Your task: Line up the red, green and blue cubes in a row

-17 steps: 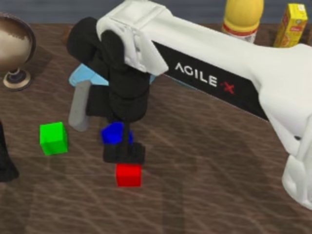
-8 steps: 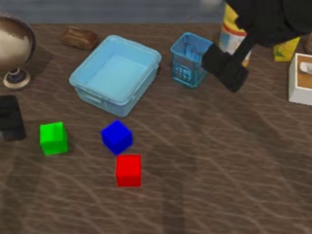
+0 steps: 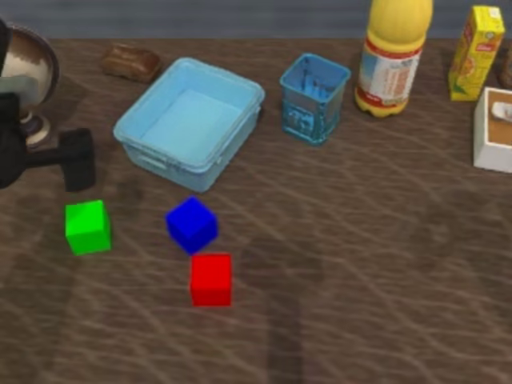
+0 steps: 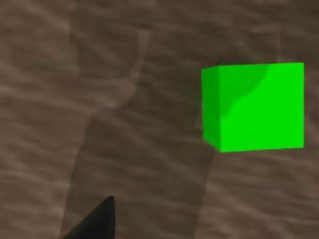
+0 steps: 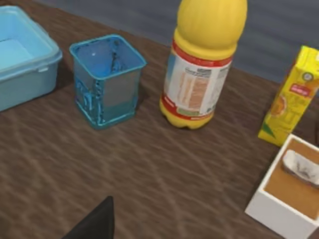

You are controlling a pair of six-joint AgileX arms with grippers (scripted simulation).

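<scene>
Near the worktop's left edge our left pincer (image 3: 76, 160) hovers just beyond the green cube (image 3: 88, 227); whether it is apart we cannot tell. Rigid and probably light, the cube should take a grip across opposite flat faces.

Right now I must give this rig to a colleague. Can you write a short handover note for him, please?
Left gripper: at the table's left edge, above the green cube, holding nothing.
Right arm: out of the top view; its gripper is not seen.
Cubes: all three loose on the table. The blue cube sits turned, just up-left of the red cube, close to it; the green one stands apart to the left.
Done: no straight row yet.
Left: probably bring the green cube toward the other two and straighten the row.
</scene>
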